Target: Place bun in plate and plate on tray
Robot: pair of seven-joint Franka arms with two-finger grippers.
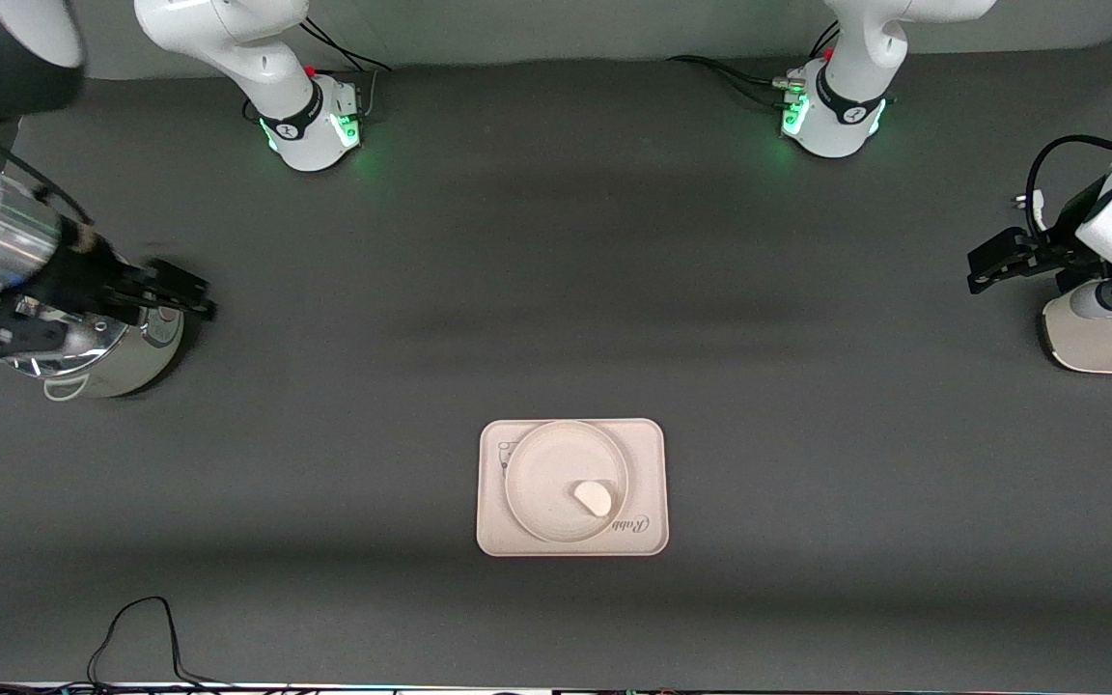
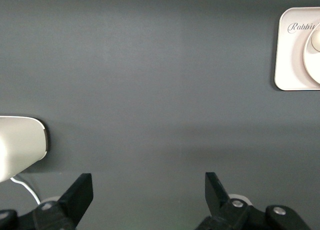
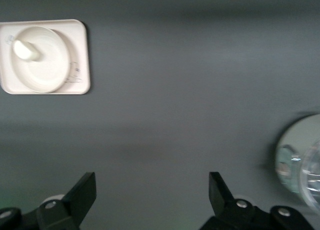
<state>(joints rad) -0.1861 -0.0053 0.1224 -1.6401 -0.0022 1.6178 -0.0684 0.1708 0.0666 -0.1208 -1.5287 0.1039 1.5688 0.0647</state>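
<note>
The small white bun (image 1: 594, 498) lies in the round cream plate (image 1: 542, 473), toward the rim nearest the printed script. The plate sits on the rectangular cream tray (image 1: 648, 454) in the middle of the table, near the front camera. The right wrist view shows the tray (image 3: 82, 84), the plate (image 3: 50, 69) and the bun (image 3: 23, 49) a good way off. The left wrist view catches only one end of the tray (image 2: 287, 64). My right gripper (image 1: 191, 292) hangs open and empty at the right arm's end of the table. My left gripper (image 1: 979, 270) is open and empty at the left arm's end.
A silver and cream pot-like appliance (image 1: 112, 352) stands under my right gripper; it also shows in the right wrist view (image 3: 300, 160). A cream appliance (image 1: 1106, 333) stands at the left arm's end, below my left gripper. Black cables (image 1: 141, 637) lie at the table's near edge.
</note>
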